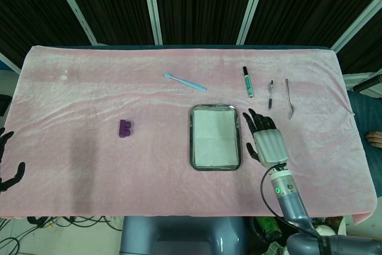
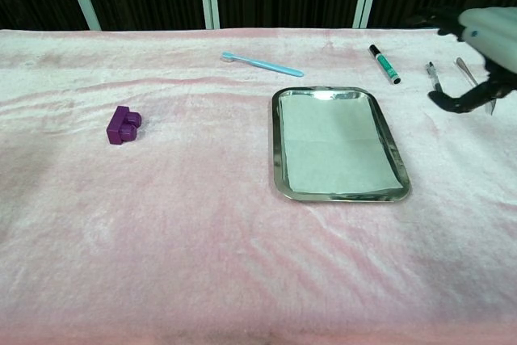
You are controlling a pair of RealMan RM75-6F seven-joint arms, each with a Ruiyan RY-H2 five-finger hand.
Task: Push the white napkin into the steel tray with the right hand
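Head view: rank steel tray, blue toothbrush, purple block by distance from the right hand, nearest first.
From the right hand:
1. Steel tray, directly to its left, with the white napkin lying inside.
2. Blue toothbrush, further back and to the left.
3. Purple block, far left, beyond the tray.

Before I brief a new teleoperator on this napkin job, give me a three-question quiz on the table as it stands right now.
1. True or false: the white napkin lies inside the steel tray.
2. Where is the right hand? A) pressing on the napkin B) beside the tray's right edge, holding nothing C) gripping the marker
3. Fill in: the purple block sits to the ____ of the tray in the chest view.

Key: 1 true. 2 B. 3 left.
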